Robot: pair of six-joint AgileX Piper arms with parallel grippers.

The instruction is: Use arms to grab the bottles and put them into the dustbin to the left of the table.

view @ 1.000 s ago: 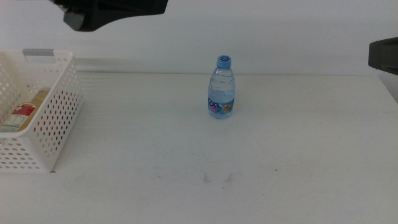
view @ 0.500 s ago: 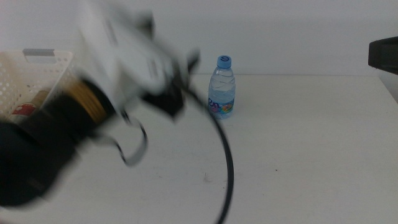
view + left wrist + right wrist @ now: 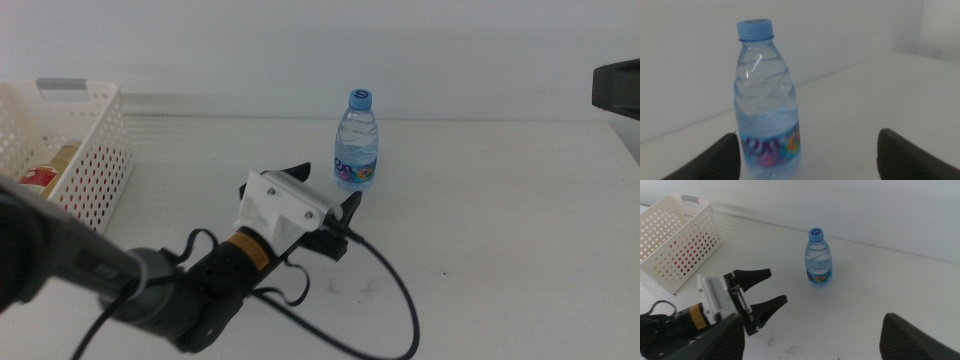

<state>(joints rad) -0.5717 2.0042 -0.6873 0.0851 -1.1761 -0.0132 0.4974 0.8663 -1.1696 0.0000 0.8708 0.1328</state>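
Middle view: our left gripper reaches across the table, jaws spread, just short of the upright water bottle; the dustbin at left holds a juice bottle.

Left wrist: the bottle stands ahead between our parted jaws, untouched.

Right wrist: our right gripper waits wide open, well apart.

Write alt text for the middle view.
The left gripper, jaws open, reaches toward an upright blue-capped water bottle on a white table. A white perforated dustbin at the left edge holds a juice bottle.
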